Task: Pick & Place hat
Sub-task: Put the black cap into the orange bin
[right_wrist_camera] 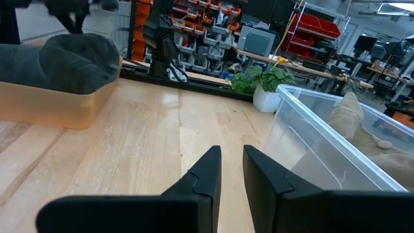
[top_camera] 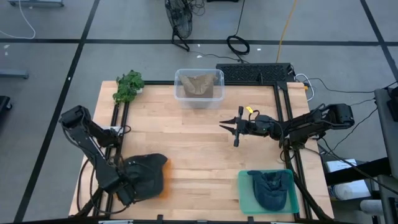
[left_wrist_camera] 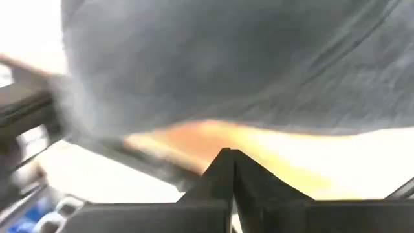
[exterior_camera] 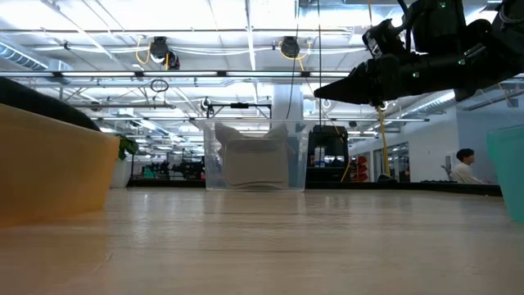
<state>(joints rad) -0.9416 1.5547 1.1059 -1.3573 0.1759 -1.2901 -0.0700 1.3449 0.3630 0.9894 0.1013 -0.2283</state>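
Note:
A dark grey hat (top_camera: 146, 174) lies in an orange tray (top_camera: 164, 190) at the table's near left corner. My left gripper (top_camera: 124, 190) hangs at the tray's near left side, slanting down, its fingers shut (left_wrist_camera: 229, 155) with nothing between them. Hat (left_wrist_camera: 226, 58) and tray rim (left_wrist_camera: 213, 133) fill its wrist view just beyond the tips. My right gripper (top_camera: 224, 124) is level above the table's middle, pointing toward the left edge. A narrow gap shows between its fingers (right_wrist_camera: 231, 152), with nothing in it.
A clear bin (top_camera: 180, 78) holding a tan hat (top_camera: 199, 86) stands at the far middle. A green tray (top_camera: 245, 193) with a dark blue hat (top_camera: 268, 190) sits at the near right. A potted plant (top_camera: 129, 86) is at the far left. Bare wood lies between them.

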